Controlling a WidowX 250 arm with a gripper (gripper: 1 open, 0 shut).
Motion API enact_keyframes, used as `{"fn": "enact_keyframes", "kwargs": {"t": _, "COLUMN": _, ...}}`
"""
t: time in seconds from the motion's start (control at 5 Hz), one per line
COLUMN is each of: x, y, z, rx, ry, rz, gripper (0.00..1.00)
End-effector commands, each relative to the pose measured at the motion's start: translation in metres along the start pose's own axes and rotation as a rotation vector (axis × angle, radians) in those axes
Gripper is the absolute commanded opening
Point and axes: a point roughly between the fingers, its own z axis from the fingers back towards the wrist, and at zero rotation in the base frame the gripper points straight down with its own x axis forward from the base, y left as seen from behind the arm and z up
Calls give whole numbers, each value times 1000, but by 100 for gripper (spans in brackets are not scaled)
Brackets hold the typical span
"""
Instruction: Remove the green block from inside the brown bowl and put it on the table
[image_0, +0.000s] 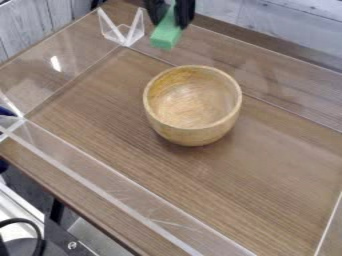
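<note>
The green block (163, 37) hangs in the air near the top of the view, above the table's far side and well apart from the brown bowl (194, 103). My gripper (167, 23) is shut on the block's upper end; only its dark lower fingers show, as the rest is cut off by the top edge. The bowl stands upright in the middle of the table (107, 130), and its inside is bare wood with nothing in it.
Low clear acrylic walls (80, 195) run around the tabletop. A small clear acrylic angled piece (120, 28) stands at the back left, close to the hanging block. Pale grey planks lie beyond the far wall.
</note>
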Motion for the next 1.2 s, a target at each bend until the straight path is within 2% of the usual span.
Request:
{"fn": "enact_keyframes", "kwargs": {"t": 0.0, "x": 16, "y": 17, "z": 6, "rx": 42, "ry": -69, "rz": -1, "gripper": 0}}
{"fn": "enact_keyframes", "kwargs": {"t": 0.2, "x": 26, "y": 26, "z": -11, "rx": 57, "ry": -50, "rz": 4, "gripper": 0}}
{"fn": "enact_keyframes", "kwargs": {"t": 0.6, "x": 14, "y": 10, "z": -28, "rx": 64, "ry": -15, "rz": -78, "gripper": 0}}
{"fn": "enact_keyframes", "kwargs": {"t": 1.0, "x": 17, "y": 5, "z": -45, "rx": 72, "ry": 7, "rz": -109, "gripper": 0}}
